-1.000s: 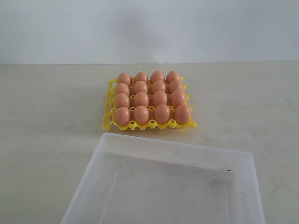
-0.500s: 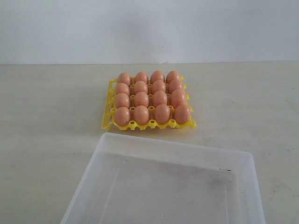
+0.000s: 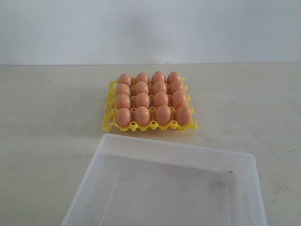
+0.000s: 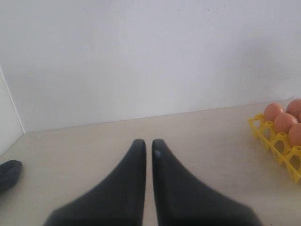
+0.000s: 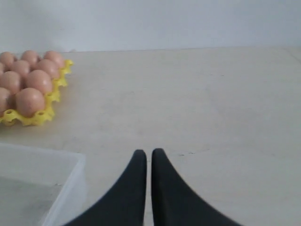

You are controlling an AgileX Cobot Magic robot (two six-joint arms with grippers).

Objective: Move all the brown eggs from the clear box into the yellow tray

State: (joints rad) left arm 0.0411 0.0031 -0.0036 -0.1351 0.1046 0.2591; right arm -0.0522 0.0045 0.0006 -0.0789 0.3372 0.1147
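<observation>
Several brown eggs (image 3: 142, 115) fill the cups of the yellow tray (image 3: 109, 113) at the middle of the table. In front of it lies the clear box (image 3: 141, 146), and no egg shows inside it. Neither arm appears in the exterior view. My left gripper (image 4: 146, 142) is shut on nothing above bare table, with the tray's corner (image 4: 275, 139) and a few eggs (image 4: 273, 111) off to one side. My right gripper (image 5: 146, 152) is shut and holds nothing; it hangs beside the box's rim (image 5: 70, 186), with the tray (image 5: 35, 117) and its eggs (image 5: 29, 101) farther off.
A white wall stands behind the table. A dark object (image 4: 8, 173) lies at the edge of the left wrist view, near a white side panel. Bare beige tabletop spreads to both sides of the tray and box.
</observation>
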